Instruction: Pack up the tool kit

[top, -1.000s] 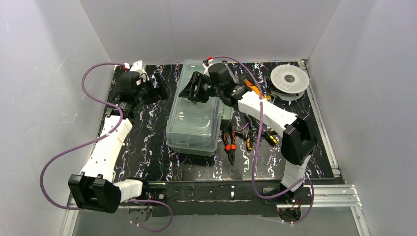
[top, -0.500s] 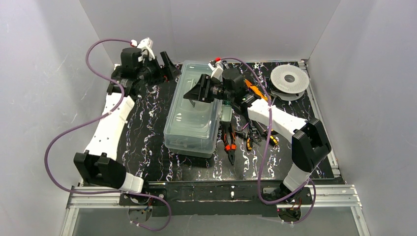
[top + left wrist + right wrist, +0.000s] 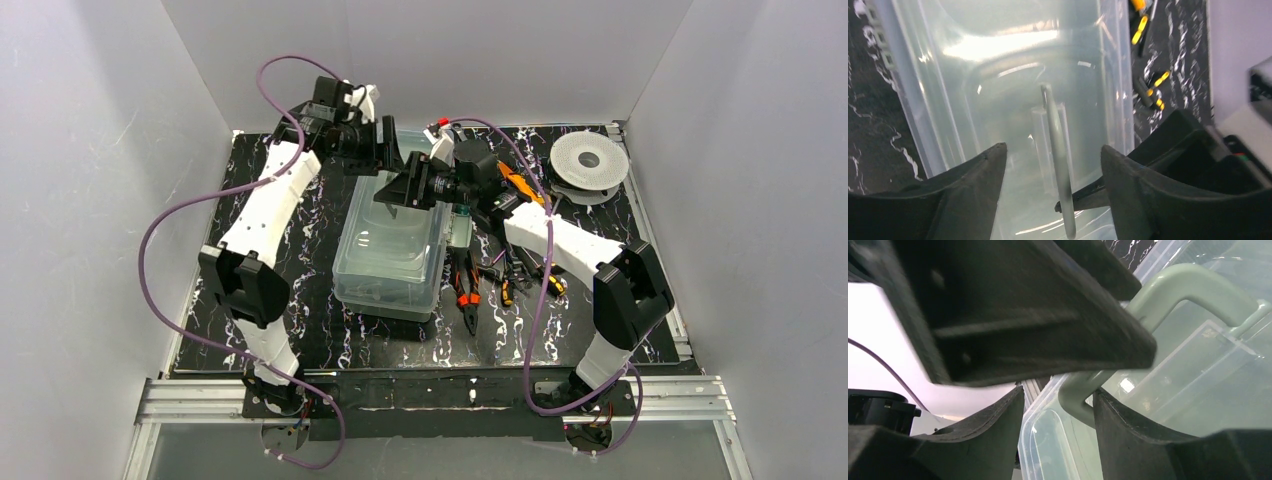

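The right gripper (image 3: 1058, 396) straddles the pale green handle (image 3: 1198, 280) of the clear toolbox (image 3: 388, 275) mid-table, likely to open it; clamped or not, I cannot tell. The left gripper (image 3: 1052, 150) hovers spread above; pliers (image 3: 466, 290) lie beside.

A clear plastic box (image 3: 392, 255) lies lengthwise in the middle of the table (image 3: 300, 300), its see-through lid on top. A pale green handle (image 3: 1193, 282) on the lid stands raised, arching over the lid's far half. Loose hand tools lie scattered on the table just to the right of the box. There are pliers (image 3: 467, 290) with red-orange grips near its front corner, smaller tools with yellow-and-black grips (image 3: 548, 282) further right, and an orange-handled tool (image 3: 515, 180) toward the back.
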### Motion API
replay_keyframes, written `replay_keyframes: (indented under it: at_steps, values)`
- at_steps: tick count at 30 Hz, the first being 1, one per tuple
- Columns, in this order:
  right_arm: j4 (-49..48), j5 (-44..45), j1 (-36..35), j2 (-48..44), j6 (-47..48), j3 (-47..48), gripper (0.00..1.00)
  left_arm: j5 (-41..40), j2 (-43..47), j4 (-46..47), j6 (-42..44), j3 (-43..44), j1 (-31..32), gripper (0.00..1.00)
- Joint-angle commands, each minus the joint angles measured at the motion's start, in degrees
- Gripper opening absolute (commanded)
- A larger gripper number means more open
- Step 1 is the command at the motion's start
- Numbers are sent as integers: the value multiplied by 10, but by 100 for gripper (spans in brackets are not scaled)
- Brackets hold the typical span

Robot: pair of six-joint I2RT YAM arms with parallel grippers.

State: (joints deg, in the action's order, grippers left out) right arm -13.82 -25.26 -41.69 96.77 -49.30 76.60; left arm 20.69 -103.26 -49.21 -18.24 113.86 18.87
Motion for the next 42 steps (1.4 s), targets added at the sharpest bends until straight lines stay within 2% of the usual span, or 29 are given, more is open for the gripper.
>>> replay_keyframes:
  at_steps: [1, 6, 7, 9, 10, 19, 23, 26, 30, 34, 42]
  values:
    - [-60, -40, -4, -37, -3, 2, 60, -29, -5, -98, 34, 33, 13, 61]
    - [-60, -42, -1, -36, 0, -2, 60, 2, -19, -102, 36, 45, 13, 37]
    - [-60, -42, 1, -38, 0, -4, 60, 6, -21, -103, 36, 49, 13, 30]
    - [-58, -44, 8, -48, 2, -14, 60, 4, -24, -106, 38, 55, 13, 8]
    - [-56, -43, 11, -56, 7, -19, 61, 0, -23, -106, 39, 57, 14, 1]
    - [65, 16, 62, -168, 138, -92, 68, -19, -15, -118, 35, 112, 11, 0]
    - [102, 83, 88, -227, 160, -146, 69, -5, -2, -103, 20, 121, -7, 0]
    - [111, 118, 117, -235, 146, -179, 69, 17, 15, -82, 4, 107, -36, 0]
    - [167, 159, 145, -194, 136, -159, 69, 99, 46, -24, -39, 41, -90, 0]
    - [222, 176, 160, -118, 142, -96, 69, 170, 72, 34, -71, -30, -133, 0]
    - [298, 140, 171, 27, 149, 39, 66, 216, 93, 71, -70, -108, -168, 0]
